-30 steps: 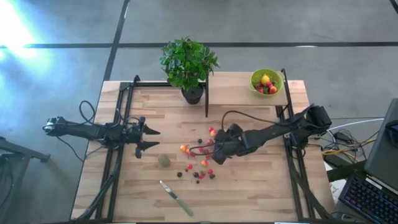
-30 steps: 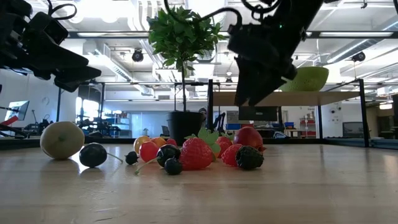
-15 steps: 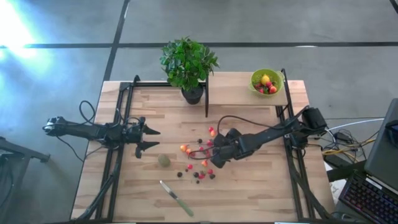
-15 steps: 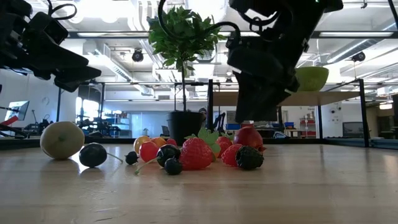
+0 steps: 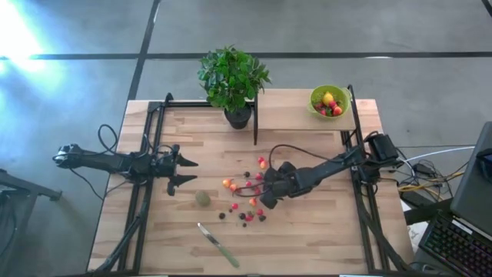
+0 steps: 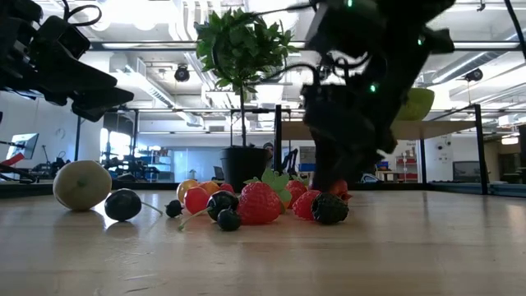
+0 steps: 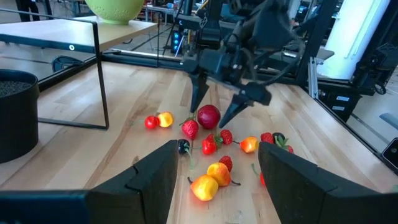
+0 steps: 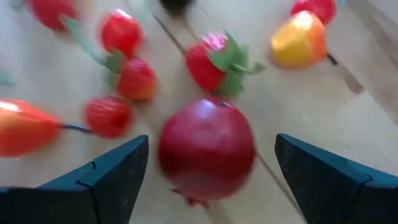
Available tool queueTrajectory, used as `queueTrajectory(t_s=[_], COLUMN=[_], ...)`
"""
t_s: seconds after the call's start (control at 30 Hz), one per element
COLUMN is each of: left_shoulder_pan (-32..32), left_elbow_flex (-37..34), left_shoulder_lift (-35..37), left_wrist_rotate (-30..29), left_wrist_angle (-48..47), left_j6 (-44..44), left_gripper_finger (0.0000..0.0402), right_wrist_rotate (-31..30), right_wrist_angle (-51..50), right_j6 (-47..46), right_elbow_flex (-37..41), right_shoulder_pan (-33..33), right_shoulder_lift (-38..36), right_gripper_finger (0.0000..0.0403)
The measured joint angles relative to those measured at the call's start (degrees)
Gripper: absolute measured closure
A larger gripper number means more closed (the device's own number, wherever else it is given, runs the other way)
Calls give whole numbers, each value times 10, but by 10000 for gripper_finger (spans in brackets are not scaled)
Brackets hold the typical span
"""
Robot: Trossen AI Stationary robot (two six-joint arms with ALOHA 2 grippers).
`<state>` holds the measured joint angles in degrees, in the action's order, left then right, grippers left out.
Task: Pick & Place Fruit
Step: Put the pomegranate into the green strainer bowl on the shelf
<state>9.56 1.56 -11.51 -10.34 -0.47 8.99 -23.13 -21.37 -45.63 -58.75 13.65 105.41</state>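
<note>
On a pale wooden surface point(image 5: 307, 231), the right tool point(image 7: 217, 115) is straddling a round dark-red toy fruit point(image 8: 206, 149) with fingers spread wide, the fruit lying directly between them; the left tool point(image 5: 184, 171), part-spread and empty, is waiting well apart
</note>
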Motion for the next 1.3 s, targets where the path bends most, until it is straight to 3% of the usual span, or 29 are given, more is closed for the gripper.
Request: queueTrajectory(t_s=[0.53,1.0,1.3], left_shoulder_pan=[0,0,0], left_elbow_flex=[0,0,0], left_shoulder_lift=[0,0,-1], left_wrist_rotate=[0,0,0], left_wrist_angle=[0,0,0], left_j6=[0,0,0], left_gripper_finger=[172,172,172], right_wrist_rotate=[8,7,7], right_wrist_angle=[45,51,48], right_j6=[6,6,12], right_elbow_flex=[20,20,20], right_shoulder_pan=[-10,-10,-11], right_shoulder_lift=[15,15,10], right_gripper_finger=[122,197,194])
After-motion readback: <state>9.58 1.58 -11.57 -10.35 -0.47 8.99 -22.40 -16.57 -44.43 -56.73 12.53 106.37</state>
